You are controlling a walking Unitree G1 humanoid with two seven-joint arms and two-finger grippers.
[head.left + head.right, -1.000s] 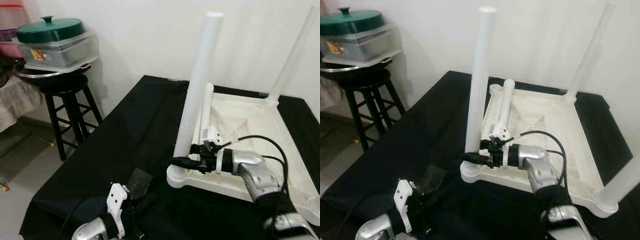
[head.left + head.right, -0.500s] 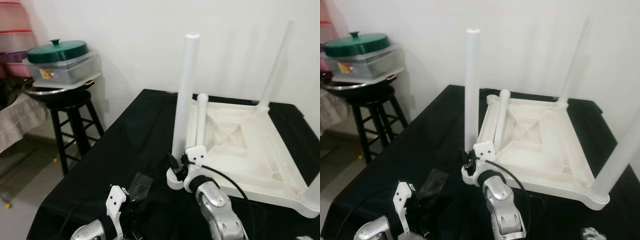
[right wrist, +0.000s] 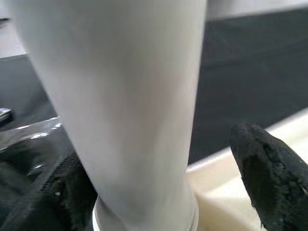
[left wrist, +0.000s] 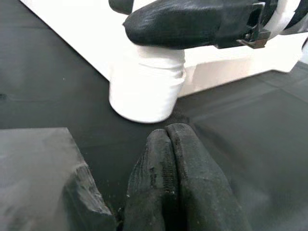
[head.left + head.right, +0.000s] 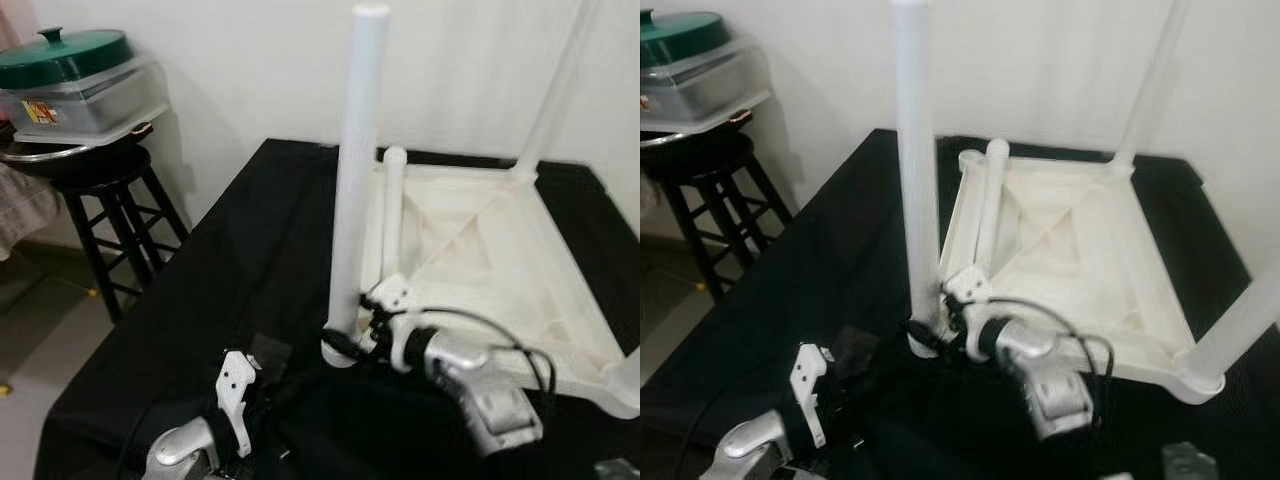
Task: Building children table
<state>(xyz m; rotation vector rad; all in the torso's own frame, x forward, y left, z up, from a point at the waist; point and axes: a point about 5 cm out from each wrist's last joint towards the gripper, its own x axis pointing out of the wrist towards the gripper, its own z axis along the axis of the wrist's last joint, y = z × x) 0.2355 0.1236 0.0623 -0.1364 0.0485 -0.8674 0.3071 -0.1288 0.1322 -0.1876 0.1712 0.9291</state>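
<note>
We can read no text, brand or number anywhere. The one printed thing we find is a small red and yellow label [image 5: 37,110] on the clear plastic container [image 5: 95,100] under the green lid [image 5: 62,57] on the stool [image 5: 95,180]; its writing is too small and blurred to make out.

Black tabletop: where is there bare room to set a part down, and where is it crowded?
The black tabletop is bare between its left edge and the upturned white table. Inside that table, room remains beyond the loose leg. It is crowded at the near corner: the right gripper straddles the standing leg, the left gripper rests below, beside a crumpled plastic bag.
</note>
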